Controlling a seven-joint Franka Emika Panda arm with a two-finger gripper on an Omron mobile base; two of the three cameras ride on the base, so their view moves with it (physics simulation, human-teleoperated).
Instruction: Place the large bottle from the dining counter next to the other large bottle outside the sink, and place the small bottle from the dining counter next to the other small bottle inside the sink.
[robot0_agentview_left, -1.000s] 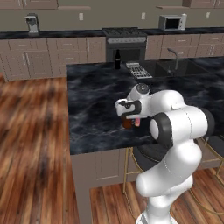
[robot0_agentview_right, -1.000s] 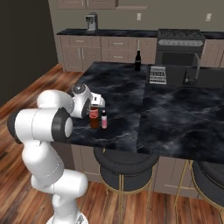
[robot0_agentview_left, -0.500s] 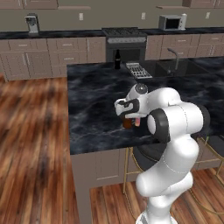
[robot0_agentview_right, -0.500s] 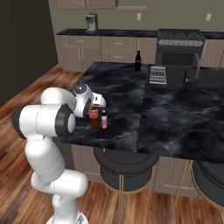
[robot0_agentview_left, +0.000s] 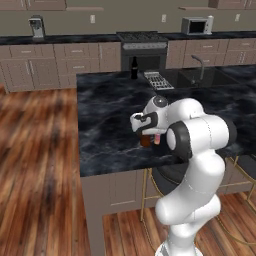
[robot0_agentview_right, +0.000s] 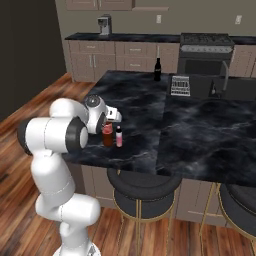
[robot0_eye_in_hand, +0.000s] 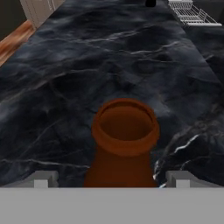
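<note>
At the centre-left of the right base view, the two-finger gripper (robot0_agentview_right: 107, 126) straddles the tall brown glass bottle with a red label band (robot0_agentview_right: 107, 135), fingers apart; the tiny pink bottle with a dark cap (robot0_agentview_right: 119, 136) stands just right, on the black white-veined marble dining counter (robot0_agentview_right: 200, 135).

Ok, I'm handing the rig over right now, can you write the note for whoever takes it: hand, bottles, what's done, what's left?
Hand: open, fingers on either side of the brown bottle, down around its neck, not yet gripping.
Brown bottle: upright near the front edge of the dining counter, the pink bottle upright right beside it.
Tall black bottle: at the counter's far side, left of the dish rack by the sink.
Small dark bottle: in the sink.
Done: nothing placed yet.
Left: grip the brown bottle and set it beside the tall black one; then move the pink bottle into the sink next to the small dark one.
</note>
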